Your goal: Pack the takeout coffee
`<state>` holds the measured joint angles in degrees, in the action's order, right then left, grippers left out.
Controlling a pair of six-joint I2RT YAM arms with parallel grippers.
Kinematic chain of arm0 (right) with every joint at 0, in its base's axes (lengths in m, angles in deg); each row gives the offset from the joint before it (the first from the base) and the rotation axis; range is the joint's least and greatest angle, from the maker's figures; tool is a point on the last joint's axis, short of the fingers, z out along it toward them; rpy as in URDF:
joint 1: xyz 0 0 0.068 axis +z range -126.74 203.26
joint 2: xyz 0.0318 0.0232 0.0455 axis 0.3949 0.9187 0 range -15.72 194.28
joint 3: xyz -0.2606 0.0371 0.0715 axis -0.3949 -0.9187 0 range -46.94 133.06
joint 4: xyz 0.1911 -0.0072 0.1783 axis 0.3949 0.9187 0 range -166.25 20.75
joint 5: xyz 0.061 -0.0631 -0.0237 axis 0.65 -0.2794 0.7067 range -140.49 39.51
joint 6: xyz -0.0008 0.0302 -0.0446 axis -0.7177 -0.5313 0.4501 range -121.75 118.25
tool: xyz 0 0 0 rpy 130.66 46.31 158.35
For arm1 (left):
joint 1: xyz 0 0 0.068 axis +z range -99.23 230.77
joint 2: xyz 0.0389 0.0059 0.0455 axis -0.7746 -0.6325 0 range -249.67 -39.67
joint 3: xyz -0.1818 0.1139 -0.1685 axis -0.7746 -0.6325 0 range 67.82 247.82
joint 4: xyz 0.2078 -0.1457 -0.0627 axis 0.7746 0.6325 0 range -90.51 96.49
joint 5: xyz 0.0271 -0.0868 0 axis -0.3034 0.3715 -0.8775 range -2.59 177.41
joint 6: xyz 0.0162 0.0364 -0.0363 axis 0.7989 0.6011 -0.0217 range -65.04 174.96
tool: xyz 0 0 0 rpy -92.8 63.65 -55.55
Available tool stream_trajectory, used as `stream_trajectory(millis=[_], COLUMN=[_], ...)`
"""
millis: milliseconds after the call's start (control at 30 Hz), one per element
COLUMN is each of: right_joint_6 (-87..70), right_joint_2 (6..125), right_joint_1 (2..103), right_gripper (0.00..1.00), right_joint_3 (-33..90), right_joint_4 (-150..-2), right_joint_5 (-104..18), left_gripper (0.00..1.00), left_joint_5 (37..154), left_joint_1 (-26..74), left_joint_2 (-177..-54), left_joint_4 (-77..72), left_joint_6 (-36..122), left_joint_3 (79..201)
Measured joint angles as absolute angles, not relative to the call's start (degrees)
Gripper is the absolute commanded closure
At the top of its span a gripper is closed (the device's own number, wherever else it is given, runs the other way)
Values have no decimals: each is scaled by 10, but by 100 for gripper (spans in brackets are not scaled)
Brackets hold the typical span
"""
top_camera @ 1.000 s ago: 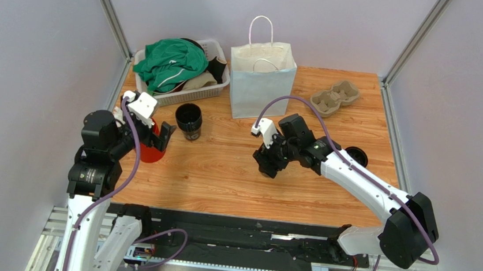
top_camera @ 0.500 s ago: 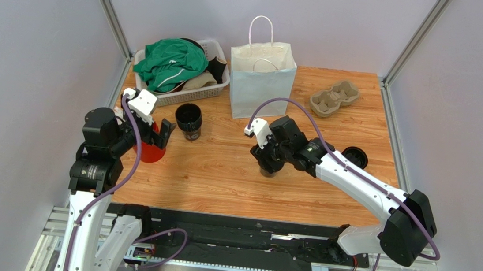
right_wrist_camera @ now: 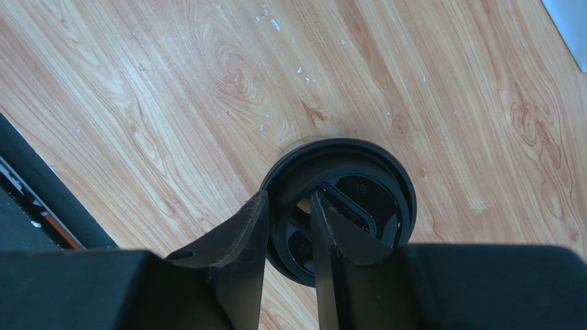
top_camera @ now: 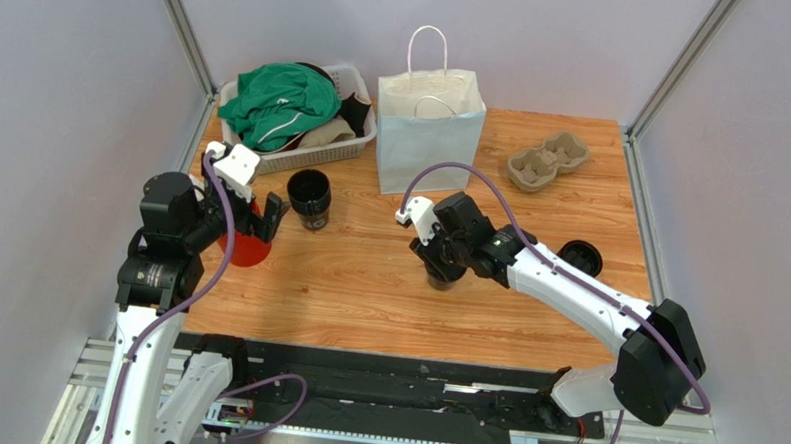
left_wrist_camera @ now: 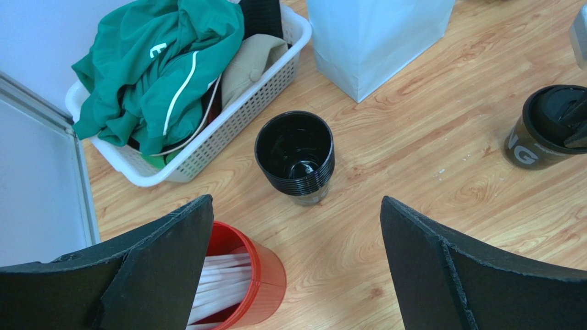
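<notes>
Two grippers hang over the wooden table (top_camera: pixel 359 306). Nearest, the left gripper (left_wrist_camera: pixel 296 203) has its fingers spread wide above a red cup (left_wrist_camera: pixel 251 275) of white straws. At mid-table the coffee cup (right_wrist_camera: pixel 358 196) stands upright, lid on. The right gripper (right_wrist_camera: pixel 289 199) sits over it, fingers narrow, one outside the lid's rim and one on top; whether they pinch it cannot be told. Beyond stand an empty black cup (left_wrist_camera: pixel 295 155), a laundry basket (left_wrist_camera: pixel 265 86), a white paper bag (top_camera: pixel 428 138) and a cardboard cup tray (top_camera: pixel 548 161).
</notes>
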<state>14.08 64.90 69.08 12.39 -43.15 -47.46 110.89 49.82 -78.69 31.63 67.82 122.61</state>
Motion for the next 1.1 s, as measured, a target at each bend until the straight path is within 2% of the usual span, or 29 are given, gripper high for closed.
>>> stream_trajectory(millis=[233, 467, 1100], right_joint_6=[142, 143, 152], right_joint_2=[651, 651, 634], right_joint_1=[694, 695, 689], right_gripper=[88, 100, 100], right_joint_3=[124, 125, 125], right_joint_4=[-431, -431, -429], right_joint_5=[-475, -477, -510], left_gripper=[1, 1, 2], left_joint_5=[1109, 1110, 1133], left_joint_1=[499, 499, 499], left_joint_2=[-788, -788, -788], left_joint_4=[316, 316, 316], left_joint_6=[678, 677, 678], left_joint_3=[1226, 1226, 1226])
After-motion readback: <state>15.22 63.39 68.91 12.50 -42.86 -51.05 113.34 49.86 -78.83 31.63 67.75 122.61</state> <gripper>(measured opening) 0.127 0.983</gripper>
